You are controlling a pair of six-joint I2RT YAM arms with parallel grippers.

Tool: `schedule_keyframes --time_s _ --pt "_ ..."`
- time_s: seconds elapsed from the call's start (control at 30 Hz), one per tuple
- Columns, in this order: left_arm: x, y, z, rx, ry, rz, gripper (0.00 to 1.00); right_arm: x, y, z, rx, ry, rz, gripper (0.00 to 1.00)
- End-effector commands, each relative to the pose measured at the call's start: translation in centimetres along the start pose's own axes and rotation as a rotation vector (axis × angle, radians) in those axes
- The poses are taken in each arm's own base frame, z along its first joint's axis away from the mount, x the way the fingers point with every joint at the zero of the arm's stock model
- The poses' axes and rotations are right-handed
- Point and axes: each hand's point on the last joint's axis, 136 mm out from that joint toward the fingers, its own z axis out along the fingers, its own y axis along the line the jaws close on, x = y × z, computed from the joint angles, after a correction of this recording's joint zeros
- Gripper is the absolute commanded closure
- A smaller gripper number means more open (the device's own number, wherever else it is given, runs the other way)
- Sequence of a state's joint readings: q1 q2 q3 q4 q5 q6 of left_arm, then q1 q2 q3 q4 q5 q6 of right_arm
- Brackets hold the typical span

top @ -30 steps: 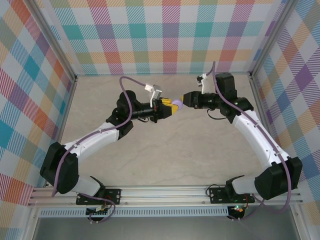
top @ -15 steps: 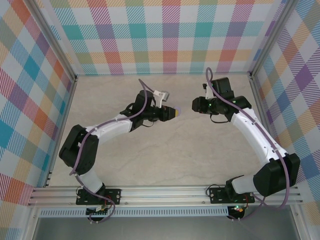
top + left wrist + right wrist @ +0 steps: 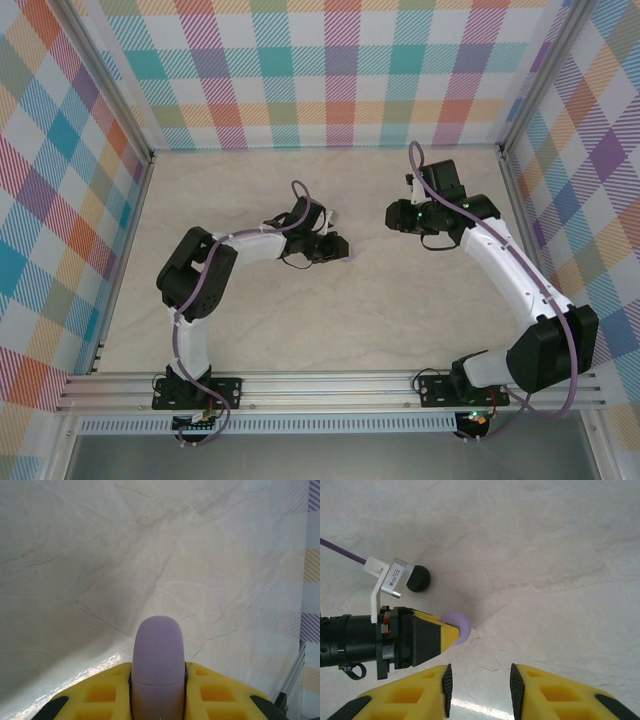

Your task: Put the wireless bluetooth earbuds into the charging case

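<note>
a second ago both pincers met tip to tip above mid table on the lilac piece; now they are apart. the left gripper [image 3: 338,249] has folded in and dropped low toward the table [image 3: 400,310]. it is clenched on the lilac charging case [image 3: 158,650], a rounded shut shell poking out between its yellow fingers [image 3: 215,690]. the case sits close over the marble; touching or not, we cannot tell. the right gripper [image 3: 481,675] has backed off, jaws parted with nothing between them, well away from the case. we read this as the two-arm step done and the case going down. whether the earbuds are inside, we cannot tell.
</note>
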State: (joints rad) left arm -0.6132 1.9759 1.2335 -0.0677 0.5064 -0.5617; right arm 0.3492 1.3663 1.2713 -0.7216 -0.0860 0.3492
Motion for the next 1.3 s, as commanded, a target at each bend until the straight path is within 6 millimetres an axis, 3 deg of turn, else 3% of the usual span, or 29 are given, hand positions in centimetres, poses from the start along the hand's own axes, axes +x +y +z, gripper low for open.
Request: schedule_keyframes --time_s 0.0,0.5,0.7,0.83,1.0,1.27 --pt "0.2 0.3 0.3 -0.046 0.03 -0.038 0.85 0.5 -0.1 -0.1 0.001 0.009 -0.021 0.62" --pt "1.4 2.5 0.9 -0.142 0.076 -0.059 0.67 0.7 -0.4 0.0 0.016 0.017 -0.028 0.6" --pt "1.6 4.1 -0.6 -0.261 0.061 -0.023 0.48 0.7 -1.4 0.2 0.065 0.008 -0.029 0.55" --pt "1.1 4.7 -2.7 -0.345 0.023 0.031 0.39 0.7 -2.7 0.3 0.12 -0.008 -0.028 0.52" --pt "0.4 4.6 -5.8 -0.401 -0.03 0.086 0.38 0.6 -6.1 0.9 0.265 -0.049 -0.011 0.45" --pt "-1.4 5.4 -13.8 -0.516 -0.181 0.186 0.32 0.6 -11.2 2.1 0.398 -0.12 0.059 0.27"
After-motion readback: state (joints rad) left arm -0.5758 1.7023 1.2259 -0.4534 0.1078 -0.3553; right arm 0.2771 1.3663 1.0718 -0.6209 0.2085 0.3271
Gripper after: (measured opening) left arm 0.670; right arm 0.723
